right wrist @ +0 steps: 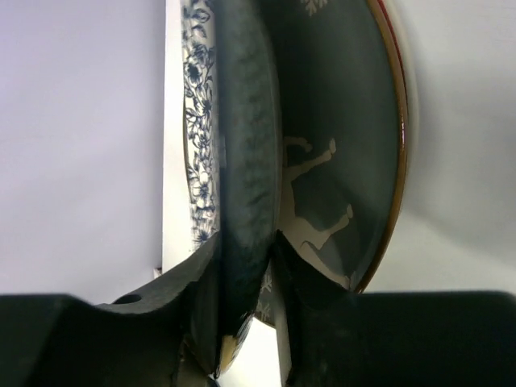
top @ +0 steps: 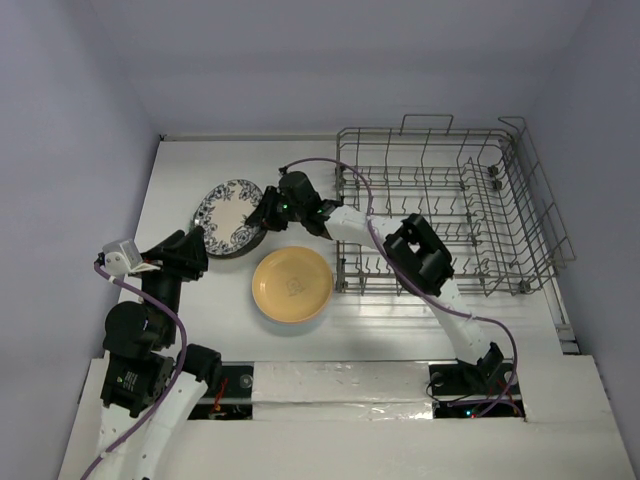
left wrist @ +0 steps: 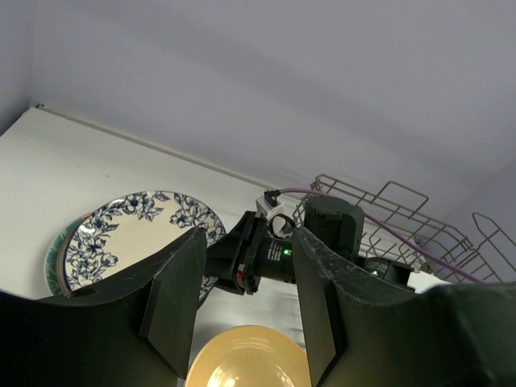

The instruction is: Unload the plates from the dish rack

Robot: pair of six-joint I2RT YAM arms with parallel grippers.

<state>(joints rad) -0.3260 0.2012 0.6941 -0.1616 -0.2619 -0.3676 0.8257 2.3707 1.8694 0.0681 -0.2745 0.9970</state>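
A black-and-white patterned plate (top: 228, 213) lies on top of a small stack at the back left of the table, with a teal rim (left wrist: 50, 262) showing beneath it. My right gripper (top: 260, 213) is shut on this plate's right rim; in the right wrist view the gripper (right wrist: 278, 242) pinches the plate (right wrist: 196, 121) edge-on. A yellow-orange plate (top: 292, 284) lies flat in the middle. My left gripper (top: 190, 250) is open and empty by the stack's near edge, and its own view (left wrist: 246, 306) looks over the yellow plate (left wrist: 250, 359). The grey wire dish rack (top: 520, 200) holds no visible plates.
The rack fills the back right of the table and also shows in the left wrist view (left wrist: 387, 201). The right arm's purple cable (top: 345, 175) loops over the rack's left edge. Walls close in behind and on both sides.
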